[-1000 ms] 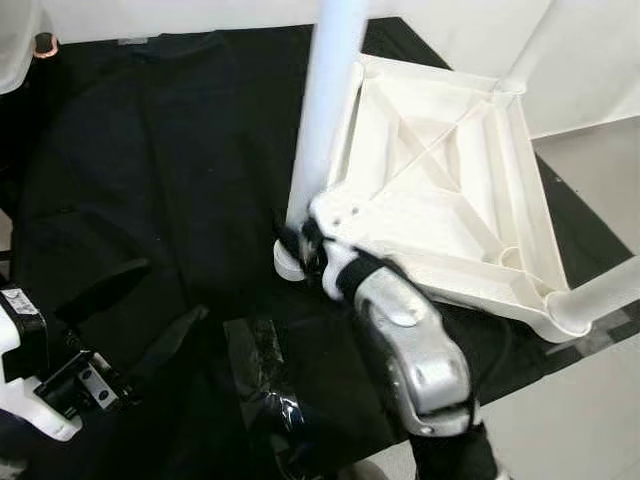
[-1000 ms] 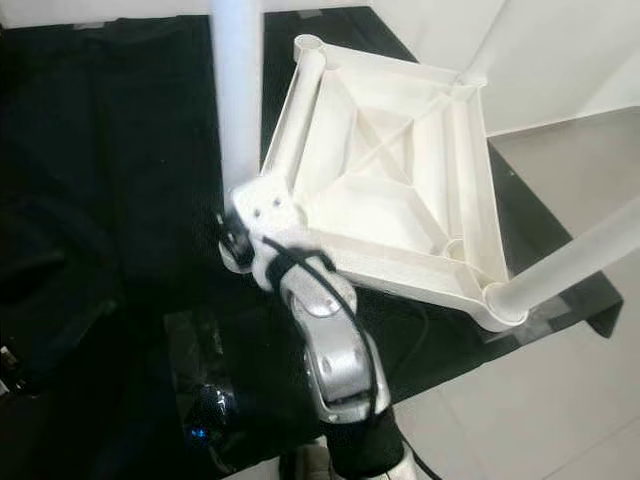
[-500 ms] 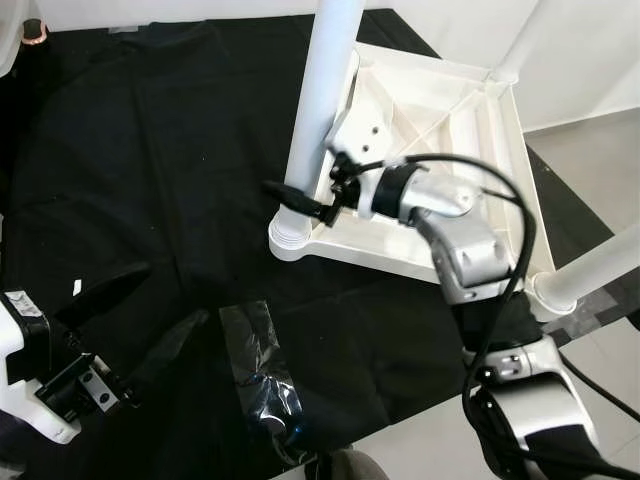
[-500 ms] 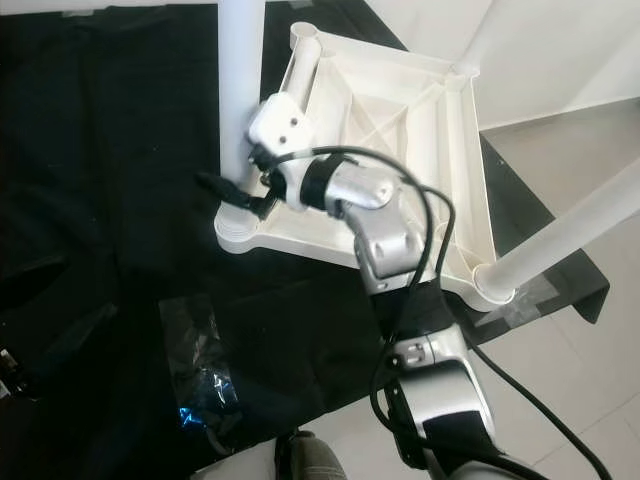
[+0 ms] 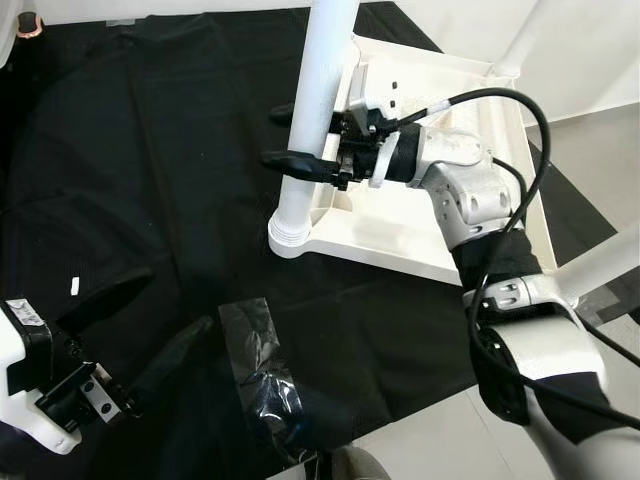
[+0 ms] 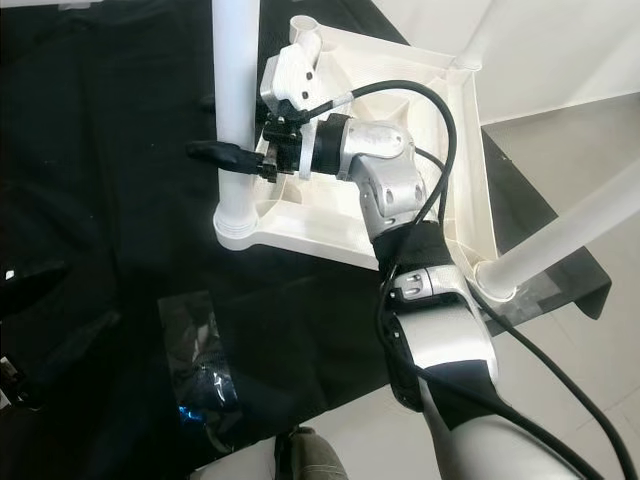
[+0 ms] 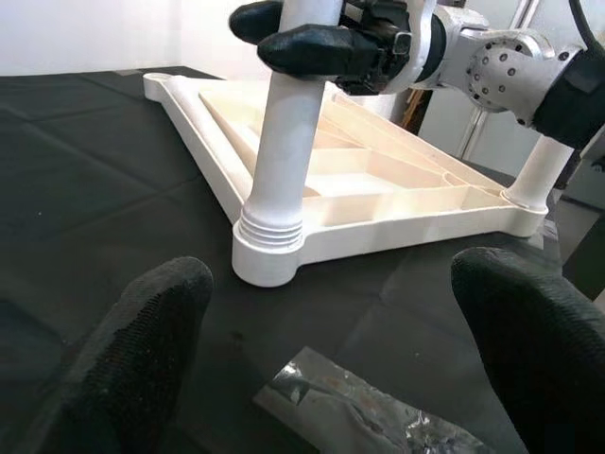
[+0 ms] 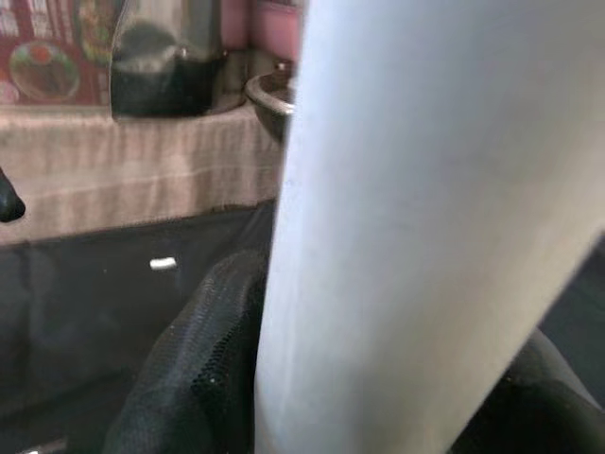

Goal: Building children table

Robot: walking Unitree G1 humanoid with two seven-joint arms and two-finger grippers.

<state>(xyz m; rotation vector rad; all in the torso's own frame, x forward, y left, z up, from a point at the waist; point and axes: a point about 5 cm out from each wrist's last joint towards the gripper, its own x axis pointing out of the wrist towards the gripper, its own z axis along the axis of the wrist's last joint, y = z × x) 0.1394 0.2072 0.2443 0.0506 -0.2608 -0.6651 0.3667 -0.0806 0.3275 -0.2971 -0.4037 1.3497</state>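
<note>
The white children's table (image 5: 395, 238) lies upside down on a black cloth (image 5: 150, 150). A thick white leg (image 5: 318, 90) stands screwed into its near left corner. My right gripper (image 5: 283, 137) reaches across the tabletop's underside, and its two black fingers (image 5: 300, 161) clamp that leg from either side, well above the threaded collar (image 5: 288, 232). The right wrist view has the leg (image 8: 425, 218) pressed between the finger pads. My left gripper (image 5: 145, 318) hovers open low over the cloth at the near left, pointing at the leg's base (image 7: 269, 251).
Two more legs stand in the table's corners, at the far right (image 5: 520, 40) and near right (image 5: 600, 265). A crumpled clear plastic wrapper (image 5: 265, 375) lies on the cloth in front of me. Pale floor (image 5: 590, 150) begins past the cloth's right edge.
My right arm has swung up from the table's near corner. Its fingers, beside the leg's base half a second ago, have risen and now clasp the leg. The left gripper stayed put.
</note>
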